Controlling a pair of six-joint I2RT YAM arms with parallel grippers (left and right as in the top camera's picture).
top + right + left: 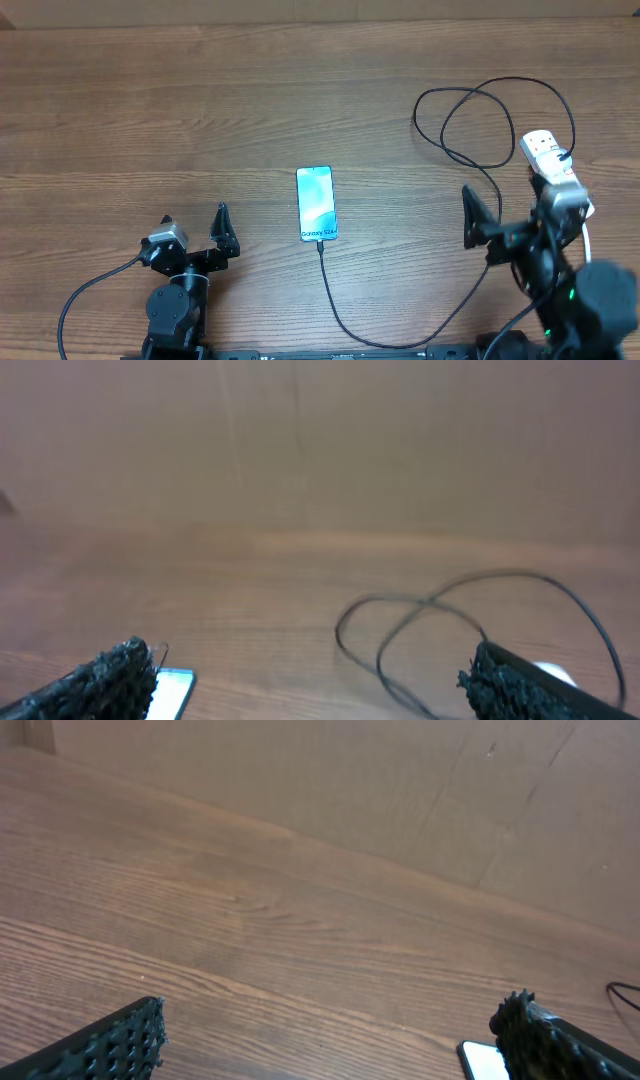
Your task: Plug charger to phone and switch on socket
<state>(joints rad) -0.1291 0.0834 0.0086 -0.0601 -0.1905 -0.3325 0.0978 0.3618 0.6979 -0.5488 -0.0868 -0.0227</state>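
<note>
The phone (315, 203) lies flat and face up near the middle of the wooden worktop (150, 100). Its screen is lit and its long side points away from the robot. The "Galaxy S24+" text sits at the near end.

The charger (335, 310) meets the phone's near short edge. From above, its tip looks pushed into that edge, though how fully it is seated is too small to tell. From there the thin black cable runs toward the robot, curves right along the worktop's near edge, climbs to the far right and forms 2 loose overlapping loops.

The loops end at the socket (545, 152), a white strip at the far right, well apart from the phone. Its near end is hidden under the right arm, and its switch positions are too small to read.

The right gripper (307, 658) hangs above the worktop between phone and socket, its fingers spread wide and pinching nothing. The left gripper (330, 1010) sits near and to the left of the phone, likewise spread wide and empty.
</note>
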